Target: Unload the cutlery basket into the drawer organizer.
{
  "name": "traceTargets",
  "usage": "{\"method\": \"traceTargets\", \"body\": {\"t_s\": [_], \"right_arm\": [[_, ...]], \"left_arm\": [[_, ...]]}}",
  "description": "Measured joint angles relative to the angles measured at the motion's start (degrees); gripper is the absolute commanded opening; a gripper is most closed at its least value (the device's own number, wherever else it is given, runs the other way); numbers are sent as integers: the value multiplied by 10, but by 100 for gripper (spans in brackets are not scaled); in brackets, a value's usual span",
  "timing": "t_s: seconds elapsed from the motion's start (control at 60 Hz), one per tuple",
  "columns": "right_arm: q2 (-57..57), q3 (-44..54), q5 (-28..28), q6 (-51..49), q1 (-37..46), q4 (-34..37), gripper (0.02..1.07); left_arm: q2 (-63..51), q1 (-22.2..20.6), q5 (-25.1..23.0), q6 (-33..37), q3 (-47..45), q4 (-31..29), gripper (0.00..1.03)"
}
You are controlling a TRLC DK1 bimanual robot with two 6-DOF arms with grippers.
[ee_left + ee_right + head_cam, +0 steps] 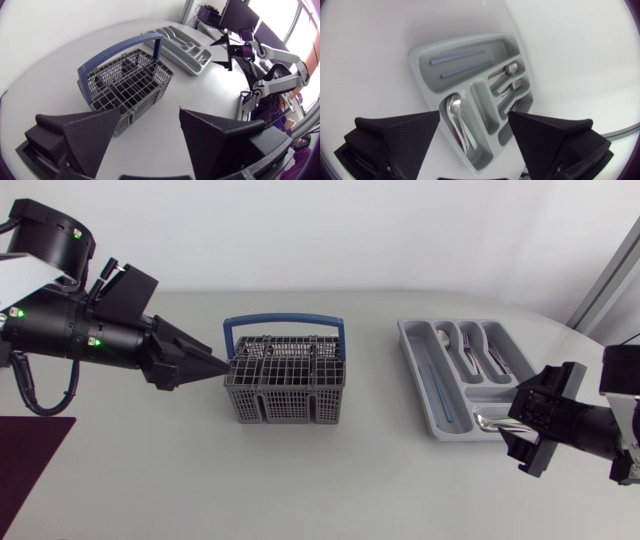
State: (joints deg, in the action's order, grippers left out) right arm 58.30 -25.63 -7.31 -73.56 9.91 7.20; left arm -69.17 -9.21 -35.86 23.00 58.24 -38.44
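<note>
Your table (330,480) is the biggest thing here. Left gripper (226,368) sits right by the left wall of the cutlery basket (285,408), fingers spread apart with nothing between them. Right gripper (512,420) hangs over the near end of the drawer organizer (413,360), fingers apart too, gripping nothing. The basket stands upright mid-table, with the organizer well off to its right. A spoon (456,117) lies in the organizer's short end compartment, under the right gripper.
</note>
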Motion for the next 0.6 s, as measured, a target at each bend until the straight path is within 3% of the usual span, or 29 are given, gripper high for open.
{"method": "traceTargets", "body": {"t_s": [0.267, 0.367, 0.5, 0.6], "right_arm": [[-3, -68, 1, 196, -199, 62, 91], [33, -108, 1, 284, -282, 60, 78], [97, -148, -1, 363, -346, 32, 46], [153, -173, -15, 407, -372, 3, 11]], "left_arm": [[3, 21, 2, 10, -43, 40, 92], [3, 21, 2, 10, -58, 69, 83], [1, 20, 2, 4, -75, 110, 51], [-16, 16, 2, -6, -78, 132, 18]]}}
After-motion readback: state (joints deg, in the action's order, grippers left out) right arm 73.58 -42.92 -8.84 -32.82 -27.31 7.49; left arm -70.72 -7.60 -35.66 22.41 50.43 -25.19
